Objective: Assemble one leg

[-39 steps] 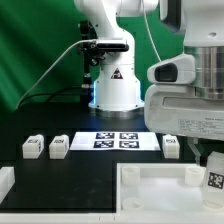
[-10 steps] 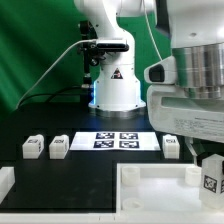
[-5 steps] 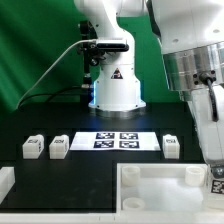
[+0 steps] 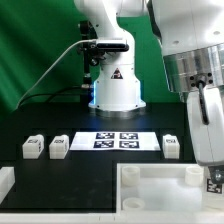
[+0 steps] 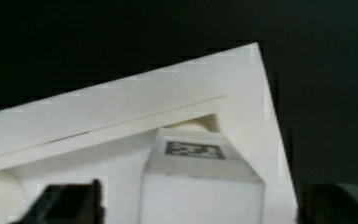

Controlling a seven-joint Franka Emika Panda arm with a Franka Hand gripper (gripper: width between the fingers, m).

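A white leg (image 5: 197,170) with a square tag on one face stands upright in the corner of the large white rimmed panel (image 5: 105,115). My gripper (image 5: 202,205) straddles it. Its dark fingers (image 5: 69,203) stand a little off both sides of the leg, with a strip of panel showing between, so the gripper looks open. In the exterior view the gripper (image 4: 209,163) hangs at the far right over the panel's (image 4: 160,186) corner. Only the leg's tagged face (image 4: 214,181) shows below it at the picture's edge.
Three more legs lie on the black table: two on the exterior view's left (image 4: 33,147) (image 4: 59,146) and one on its right (image 4: 171,146). The marker board (image 4: 115,140) lies between them. The arm's white base (image 4: 115,88) stands behind. A white piece (image 4: 5,183) sits at the left edge.
Over the last second the hand has turned about its axis and the gripper has opened wider. The leg has stayed at the panel's corner. The other legs have not moved.
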